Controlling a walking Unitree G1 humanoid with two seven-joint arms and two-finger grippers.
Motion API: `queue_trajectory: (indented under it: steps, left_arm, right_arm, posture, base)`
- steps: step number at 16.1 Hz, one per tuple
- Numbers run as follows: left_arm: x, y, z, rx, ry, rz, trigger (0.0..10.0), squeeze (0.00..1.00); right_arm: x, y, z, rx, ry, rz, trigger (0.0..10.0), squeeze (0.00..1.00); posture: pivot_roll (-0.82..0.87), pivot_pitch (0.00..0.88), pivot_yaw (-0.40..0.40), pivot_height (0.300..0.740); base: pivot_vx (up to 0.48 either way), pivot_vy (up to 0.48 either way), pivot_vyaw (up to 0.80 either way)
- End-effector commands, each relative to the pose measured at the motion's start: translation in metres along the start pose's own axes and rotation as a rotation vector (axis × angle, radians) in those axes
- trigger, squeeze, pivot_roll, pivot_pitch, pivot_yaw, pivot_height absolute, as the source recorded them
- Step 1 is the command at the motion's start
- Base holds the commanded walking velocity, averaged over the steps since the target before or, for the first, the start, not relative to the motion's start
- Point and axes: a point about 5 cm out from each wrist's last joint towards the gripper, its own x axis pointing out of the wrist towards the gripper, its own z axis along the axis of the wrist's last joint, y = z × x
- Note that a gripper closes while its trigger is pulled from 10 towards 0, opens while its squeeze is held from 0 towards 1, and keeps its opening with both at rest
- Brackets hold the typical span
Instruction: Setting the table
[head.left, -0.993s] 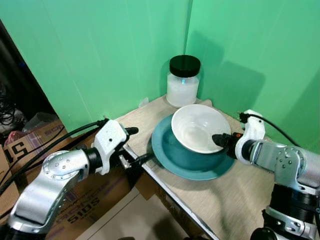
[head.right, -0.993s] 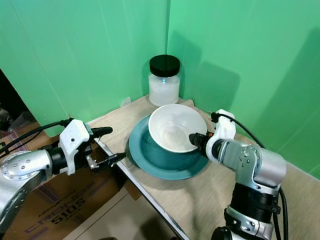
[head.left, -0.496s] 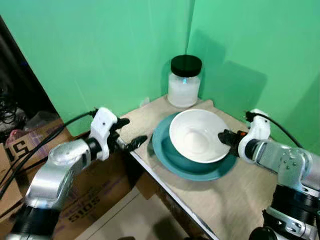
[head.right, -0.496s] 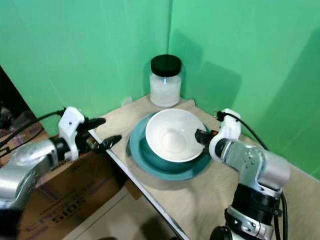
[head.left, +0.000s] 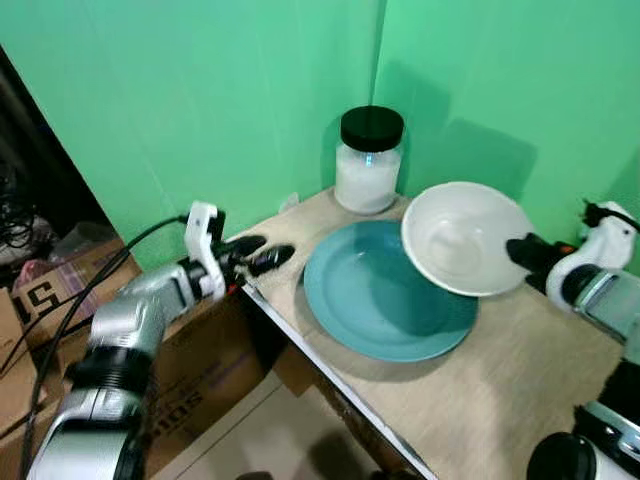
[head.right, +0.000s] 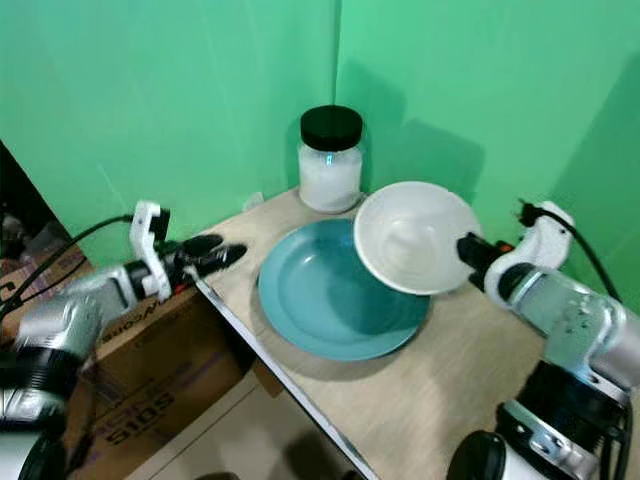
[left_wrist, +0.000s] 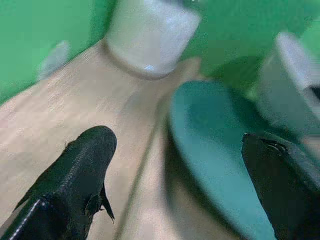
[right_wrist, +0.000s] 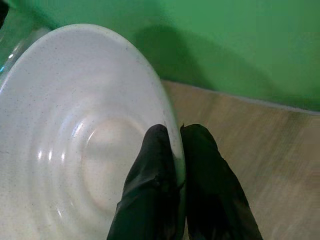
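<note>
A: What sits nearest, and what is hard to read there?

B: The wooden table (head.left: 480, 390) runs out of frame at its near corner. To the left of its edge, below the left gripper (head.left: 255, 253), cardboard boxes (head.left: 190, 380) are partly covered by the silver arm. In the left wrist view everything past the two black fingers (left_wrist: 75, 175) is smeared by blur.

A: How does that left claw stand?

B: Spread, with a wide gap between the fingers and nothing in it. It hovers at the table's left edge, just beside the teal plate (head.left: 385, 290), apart from it.

A: And the right one?

B: The right gripper (right_wrist: 177, 150) is pinching the rim of the white bowl (head.left: 465, 238), one finger inside and one outside. Its fingertips hide a short piece of the rim.

A: Where is the bowl?

B: Lifted off the table and tilted, its mouth turned up toward the head camera, hanging above the plate's right rim. It is plain white, faintly speckled, with soft rings around its bottom.

A: Farther back?

B: A jar (head.left: 368, 162) with a black lid and white contents stands beyond the plate, against the green backdrop (head.left: 200, 100).
</note>
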Motion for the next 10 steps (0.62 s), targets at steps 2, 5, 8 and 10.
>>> queue_trajectory:
  steps: [2,5,8,10]
  left_arm:
    - [0.009,0.000,-0.012,-0.043,0.075,-0.028,10.0,1.00]
    - [0.016,0.004,-0.028,-0.071,0.182,-0.007,10.0,0.18]
    - [0.021,0.004,-0.034,-0.098,0.242,0.005,10.0,0.00]
    - [0.029,-0.003,-0.031,-0.116,0.217,-0.075,9.2,0.00]
  right_arm:
    - [-0.006,-0.008,0.007,-0.006,-0.043,-0.020,0.0,0.00]
    - [-0.011,-0.023,0.007,0.001,-0.055,-0.079,0.0,0.00]
    - [-0.014,-0.028,0.008,0.011,-0.054,-0.080,0.0,0.00]
    - [-0.012,-0.022,0.000,-0.006,-0.007,-0.038,0.0,0.00]
  posture:
    - [0.01,0.000,0.058,0.740]
    - [0.00,0.000,0.062,0.740]
    - [0.00,0.000,0.066,0.740]
    - [0.00,0.000,0.064,0.740]
  base:
    - [0.000,0.000,0.00]
    - [0.000,0.000,0.00]
    - [0.000,0.000,0.00]
    - [0.000,0.000,0.00]
